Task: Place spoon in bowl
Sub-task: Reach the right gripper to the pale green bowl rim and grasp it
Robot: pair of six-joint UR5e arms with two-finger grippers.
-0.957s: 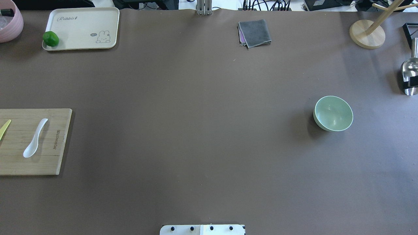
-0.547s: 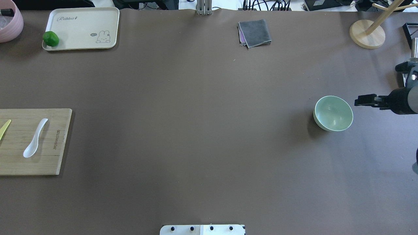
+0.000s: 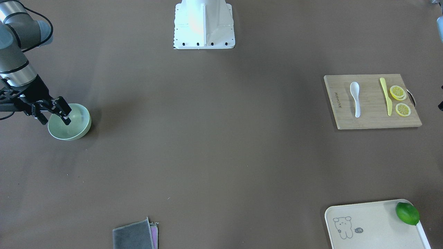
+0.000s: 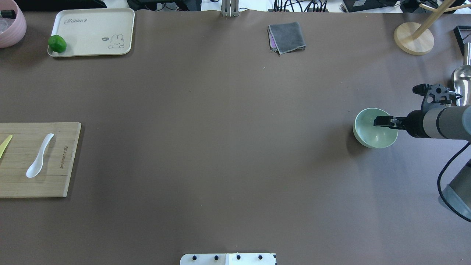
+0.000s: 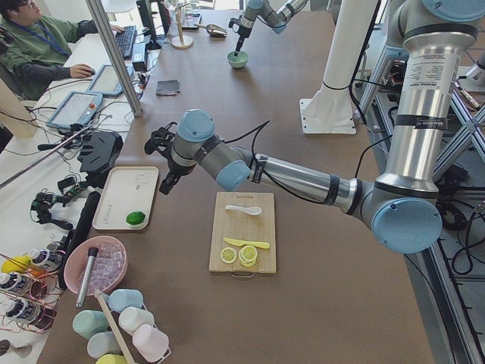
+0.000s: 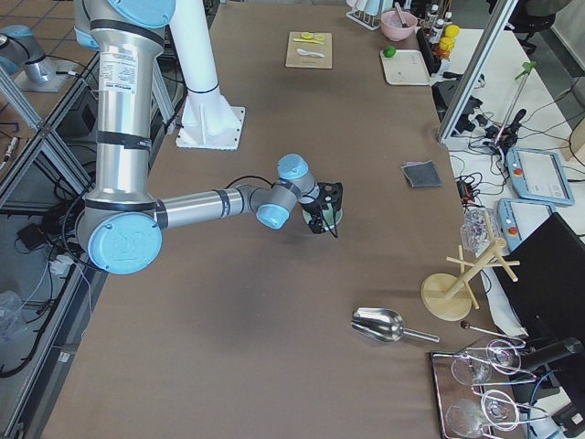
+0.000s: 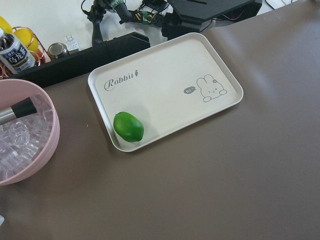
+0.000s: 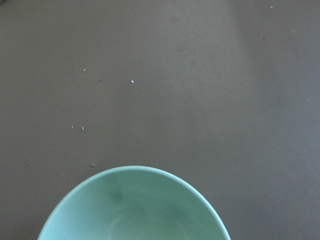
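Right arm point(image 4: 441, 127) stretched low with jaws parted; left arm point(image 5: 295, 178) extended.

Cream tray point(image 7: 165, 65): the word "Rabbit" is printed in script near one corner and is closed by a small carrot mark. A speech bubble beside the rabbit drawing point(image 7: 210, 89) is read as "hi".
Cutting board point(image 4: 22, 184): engraved lettering is carried along one edge, too small to be read.
Bottle point(image 7: 14, 50): label illegible.

overhead: steep down, far | front: faces robot base point(image 3: 204, 24) | shared: bowl point(image 4: 365, 135), cutting board point(image 4: 22, 186)
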